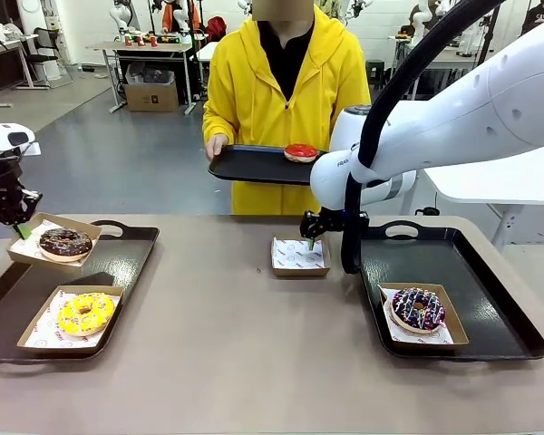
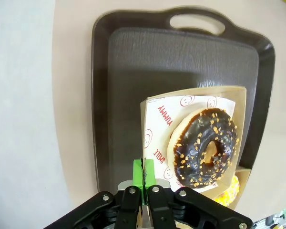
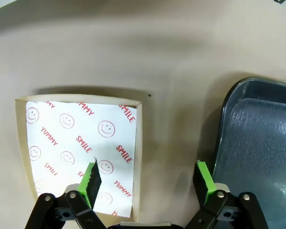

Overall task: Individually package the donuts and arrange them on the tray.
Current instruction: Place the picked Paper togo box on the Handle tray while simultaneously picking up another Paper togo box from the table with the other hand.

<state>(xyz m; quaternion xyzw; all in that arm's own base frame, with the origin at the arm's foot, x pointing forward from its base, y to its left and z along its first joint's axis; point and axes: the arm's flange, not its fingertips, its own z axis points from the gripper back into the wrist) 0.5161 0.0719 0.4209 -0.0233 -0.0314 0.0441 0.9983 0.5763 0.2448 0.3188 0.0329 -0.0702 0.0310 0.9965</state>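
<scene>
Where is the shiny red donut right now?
In the front view, the glossy red ring donut sits on a black tray that the person in the yellow coat holds across the table, behind the empty paper-lined box.

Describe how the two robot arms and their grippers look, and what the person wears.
The right arm is glossy white with a thick black cable looping over it. Both the right gripper and the left gripper are black with bolted linkages and green pads on the fingers. The person wears a yellow hooded coat over a black top.
</scene>
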